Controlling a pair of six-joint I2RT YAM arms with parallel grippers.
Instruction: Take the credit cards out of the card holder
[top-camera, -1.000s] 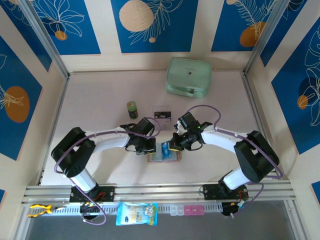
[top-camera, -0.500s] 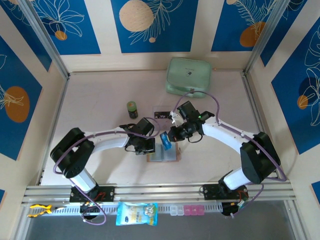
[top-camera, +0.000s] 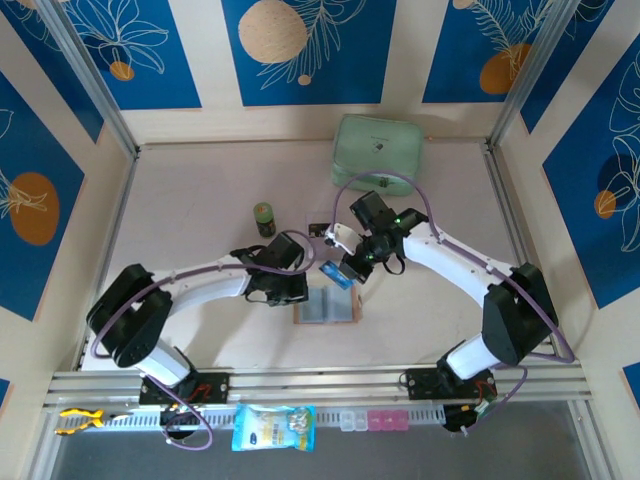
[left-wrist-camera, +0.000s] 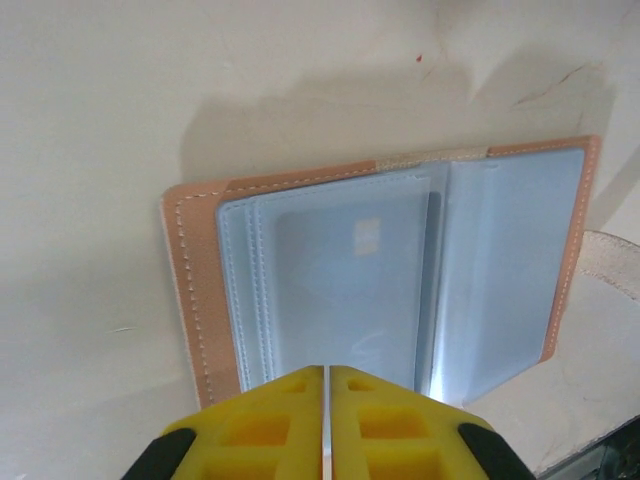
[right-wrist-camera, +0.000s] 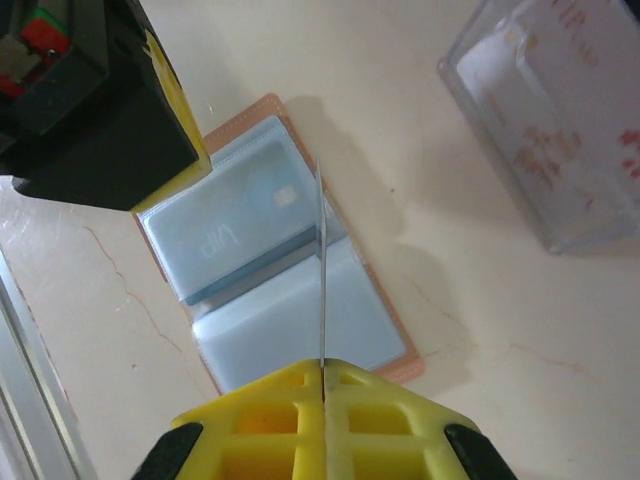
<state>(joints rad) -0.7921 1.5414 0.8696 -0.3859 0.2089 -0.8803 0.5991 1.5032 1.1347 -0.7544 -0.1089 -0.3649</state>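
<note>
The card holder (top-camera: 328, 309) lies open and flat on the table, tan border around grey-blue pockets (left-wrist-camera: 400, 270). One of the credit cards (right-wrist-camera: 235, 238) still sits in a pocket, showing faintly through it. My right gripper (top-camera: 346, 268) is shut on another blue card (top-camera: 336, 276) and holds it above the holder; in the right wrist view that card (right-wrist-camera: 321, 270) is edge-on between the yellow fingers (right-wrist-camera: 390, 420). My left gripper (top-camera: 299, 295) is shut, its yellow fingertips (left-wrist-camera: 280, 410) at the holder's left pocket, with nothing between them.
A clear plastic tray (right-wrist-camera: 560, 120) stands just beyond the holder, partly under the right arm (top-camera: 321, 231). Farther back are a small green bottle (top-camera: 264, 217) and a mint-green case (top-camera: 377, 153). Small items lie on the front rail (top-camera: 273, 427).
The right gripper has lifted the blue card up out of the holder and carried it back. The left gripper stays at the holder's left side.
</note>
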